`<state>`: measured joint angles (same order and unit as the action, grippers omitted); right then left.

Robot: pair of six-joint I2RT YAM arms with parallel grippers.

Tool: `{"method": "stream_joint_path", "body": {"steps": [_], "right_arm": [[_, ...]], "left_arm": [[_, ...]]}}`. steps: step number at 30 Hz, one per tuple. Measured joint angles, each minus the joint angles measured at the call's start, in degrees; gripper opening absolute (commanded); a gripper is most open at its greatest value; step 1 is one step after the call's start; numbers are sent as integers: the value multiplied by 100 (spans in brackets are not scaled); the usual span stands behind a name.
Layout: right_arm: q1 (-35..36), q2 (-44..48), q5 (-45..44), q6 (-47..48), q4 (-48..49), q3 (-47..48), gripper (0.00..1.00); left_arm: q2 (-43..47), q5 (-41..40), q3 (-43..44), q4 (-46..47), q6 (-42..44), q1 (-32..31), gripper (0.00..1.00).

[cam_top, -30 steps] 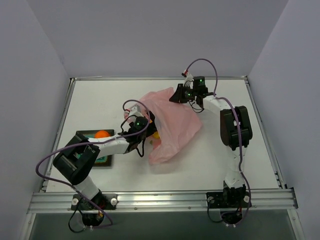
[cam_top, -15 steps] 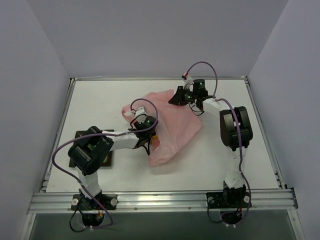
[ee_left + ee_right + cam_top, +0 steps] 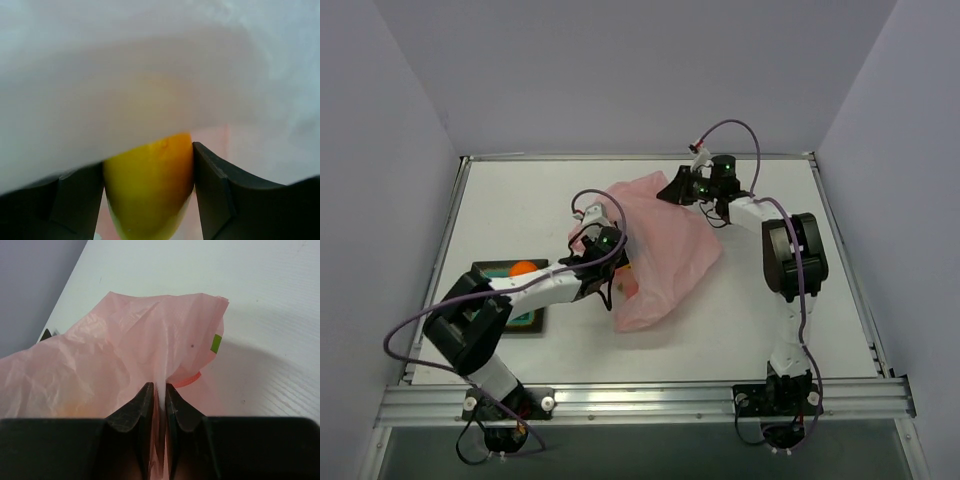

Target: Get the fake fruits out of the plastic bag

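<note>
Fake fruits first: yellow fake fruit [image 3: 150, 192], glossy and smooth, lodged right between the two dark fingers of the left claw [image 3: 148, 200], both pads pressed against its sides. Jaws roughly half closed, set around the fruit; grip seemingly made, firmness impossible to judge. Pale film of the plastic bag [image 3: 670, 255] draped just above claw and fruit, so not yet out of the bag mouth. Round orange ball [image 3: 525, 268] well to the left of the left claw, resting in the dark tray [image 3: 532, 319] with teal inside, clear of the bag.

Changed over the last second: left claw narrowed from wide open down onto the fruit, after pushing deeper into the bag opening. For the task, probably this: reach finished, grasp in hand, pull-out of this piece the likely next move.

Right claw [image 3: 159, 390] at the far side of the bag, jaws almost fully closed, pinching a raised fold of pink film and holding it up off the white desk [image 3: 270, 300].

Between views: yellow fruit and its contact with the pads plain only from the left wrist; from above, claw tip buried under pink film. Pinch on the fold clear only from the right wrist. Tray, orange ball and whole bag outline shown only from above. Further fruits inside the bag: cannot tell.
</note>
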<state>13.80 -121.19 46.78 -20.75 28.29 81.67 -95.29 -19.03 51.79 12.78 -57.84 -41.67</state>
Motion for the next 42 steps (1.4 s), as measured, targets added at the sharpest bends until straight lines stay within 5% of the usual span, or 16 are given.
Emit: {"method": "stream_joint_path", "body": {"steps": [10, 17, 24, 35, 42], "right_arm": [[-306, -138, 343, -1397, 1956, -374, 10], [-358, -483, 455, -2282, 3088, -378, 11], [-348, -632, 476, -2774, 3644, -439, 13], [-168, -632, 472, -3025, 3958, -616, 14], [-120, -632, 472, -2981, 3950, -734, 14]], "left_arm": [[2302, 149, -474, -852, 487, 195, 24], [4148, -205, -938, -3248, 717, 553, 24], [6393, -1014, -916, -5187, 682, 2000, 25], [4225, -459, -1235, -4365, 238, 4113, 25], [3805, -203, -1268, -3724, 146, 4854, 31]]}}
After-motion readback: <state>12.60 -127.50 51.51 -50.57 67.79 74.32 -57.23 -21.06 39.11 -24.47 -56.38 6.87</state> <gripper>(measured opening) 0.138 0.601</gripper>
